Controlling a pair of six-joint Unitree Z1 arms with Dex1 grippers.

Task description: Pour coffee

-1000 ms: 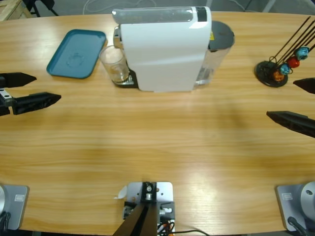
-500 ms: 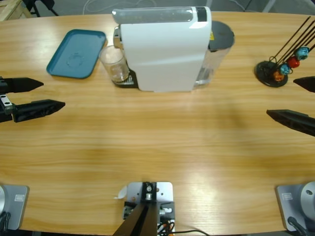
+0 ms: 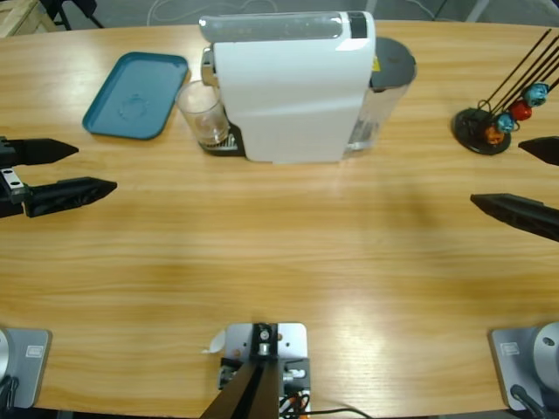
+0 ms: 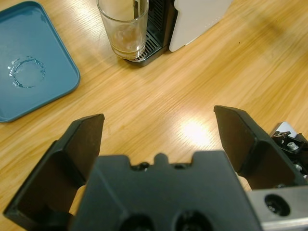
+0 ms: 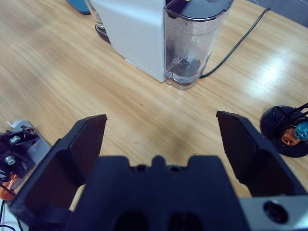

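We're seeing both grippers — left (image 3: 74,168) and right (image 3: 524,179) — hanging wide open, empty, while the glass cup (image 4: 123,30) is sitting under the coffee machine (image 3: 293,85), holding no coffee.

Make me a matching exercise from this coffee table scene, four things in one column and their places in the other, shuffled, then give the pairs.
Things:
1. glass cup
2. teal tray
3. capsule stand
4. left gripper

Places:
A. far right of the table
B. low over the table's left edge, jaws open
C. on the coffee machine's drip grate
D. left of the cup, empty

Pairs: 1-C, 2-D, 3-A, 4-B
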